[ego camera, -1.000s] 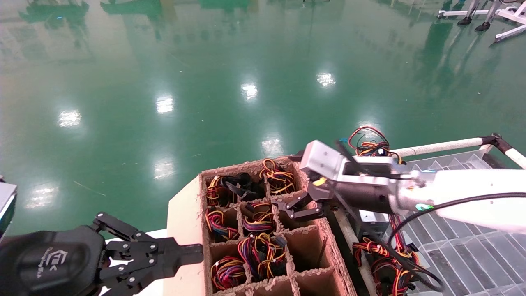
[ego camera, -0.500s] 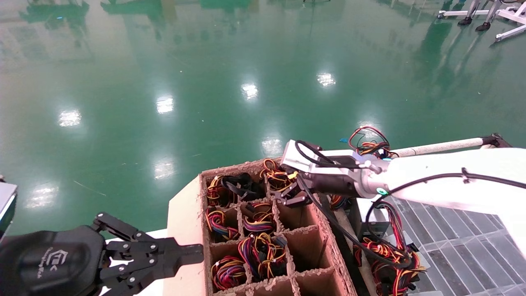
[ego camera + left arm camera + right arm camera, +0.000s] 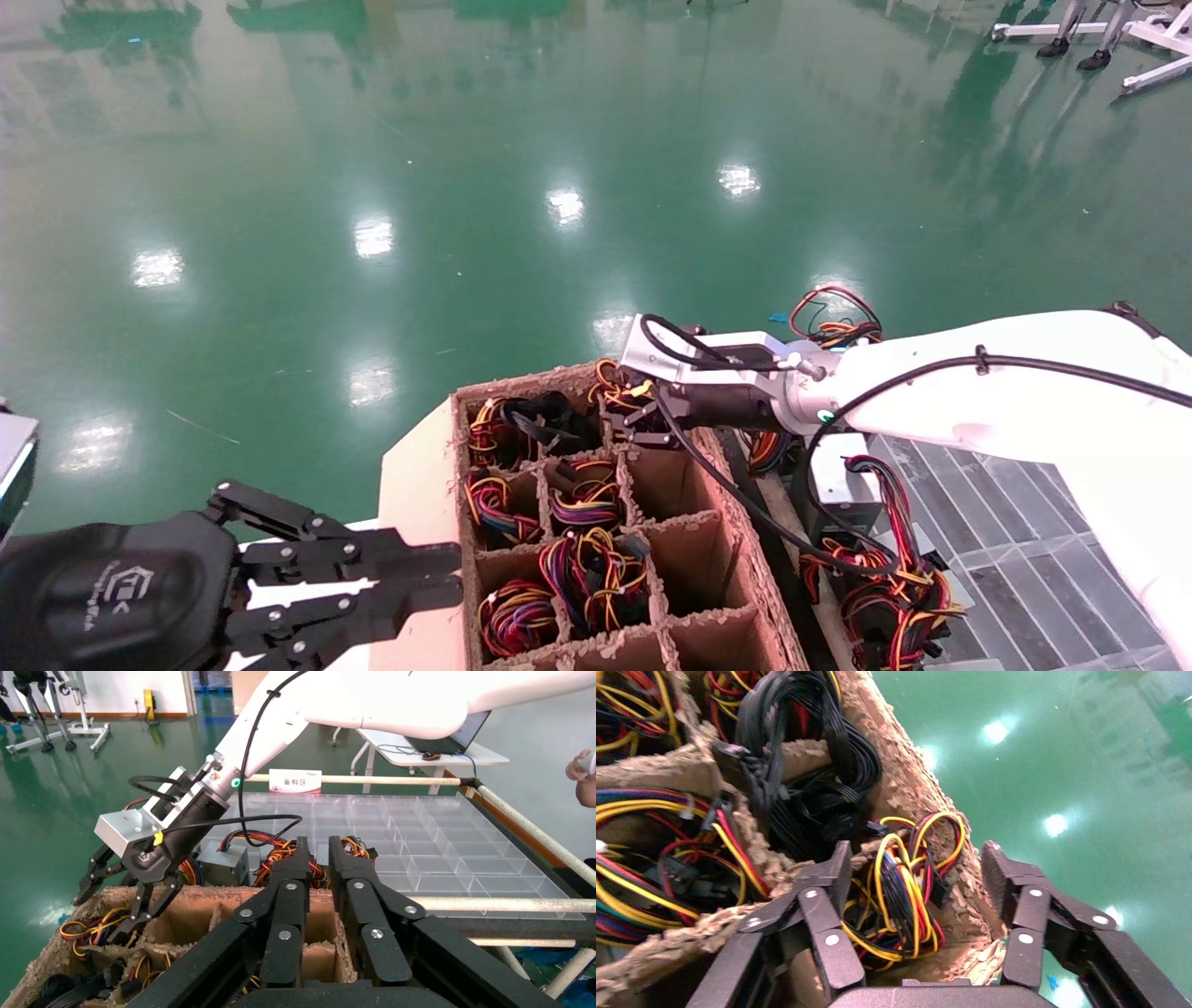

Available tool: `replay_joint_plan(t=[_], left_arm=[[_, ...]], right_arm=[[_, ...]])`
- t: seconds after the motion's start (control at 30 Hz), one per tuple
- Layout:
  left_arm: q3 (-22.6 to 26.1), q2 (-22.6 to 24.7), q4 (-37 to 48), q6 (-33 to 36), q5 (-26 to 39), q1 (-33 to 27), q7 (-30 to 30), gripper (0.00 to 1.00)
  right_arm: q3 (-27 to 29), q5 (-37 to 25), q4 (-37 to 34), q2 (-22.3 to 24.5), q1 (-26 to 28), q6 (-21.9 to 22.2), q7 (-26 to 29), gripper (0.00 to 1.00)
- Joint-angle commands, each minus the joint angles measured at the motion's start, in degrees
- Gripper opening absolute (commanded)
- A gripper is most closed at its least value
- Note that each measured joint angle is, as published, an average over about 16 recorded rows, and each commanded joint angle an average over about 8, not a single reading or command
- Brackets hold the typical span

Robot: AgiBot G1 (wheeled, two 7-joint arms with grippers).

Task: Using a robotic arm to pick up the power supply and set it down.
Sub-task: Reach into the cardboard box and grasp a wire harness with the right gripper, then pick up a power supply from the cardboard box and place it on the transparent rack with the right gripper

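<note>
The robotic arm (image 3: 1006, 391) — the robot's right, white and tubular with a silver-grey box at its wrist — reaches in from the right over the far corner of a brown cardboard divider box (image 3: 596, 522). The right gripper (image 3: 631, 424) hangs at the mouth of the box's far right cell. In the right wrist view its black linkage fingers (image 3: 828, 910) stand wide apart, one on each side of a looped wire bundle (image 3: 905, 888) of yellow, red, orange and black strands lying in that cell. The fingers hold nothing; whether a tip brushes the wires or the ragged cell wall cannot be told.

The box is a grid of open cells. Most of the far and left cells hold coiled wire bundles, some with purple and blue strands (image 3: 596, 568), one with thick black cables (image 3: 545, 419). The cells along its right side (image 3: 698, 550) show only bare cardboard.

Right of the box lies a clear plastic compartment tray (image 3: 1043, 568). Between the two sits a power supply (image 3: 843, 489), a small grey metal box trailing red, orange, yellow and black wires (image 3: 885, 587) — well apart from the right gripper.

The left gripper (image 3: 438, 582) sits parked low at the near left, just beside the box's near left flap, its fingers (image 3: 355, 881) drawn nearly together with only a narrow slit between them, gripping nothing.
</note>
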Motion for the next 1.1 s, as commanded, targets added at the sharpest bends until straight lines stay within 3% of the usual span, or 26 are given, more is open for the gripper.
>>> replay_joint_plan(t=[0.03,0.63,1.1], left_arm=[[0.0,0.0,0.0,0.0,0.0,0.0,0.0,1.0],[0.02,-0.01,0.0,-0.01,-0.01,-0.01,0.01,1.0],[0.03,-0.01,0.0,-0.01,-0.02,-0.01,0.02,1.0]], right_arm=[[0.12,0.26,-1.8,-0.63,0.51,0.29,-1.38,0.0],[0.86,1.89,-12.56,-2.82,2.86,-0.26,-6.72,0.0],[2.7,4.91,-14.6,-1.32,5.52,-3.65,-8.53,0.0]])
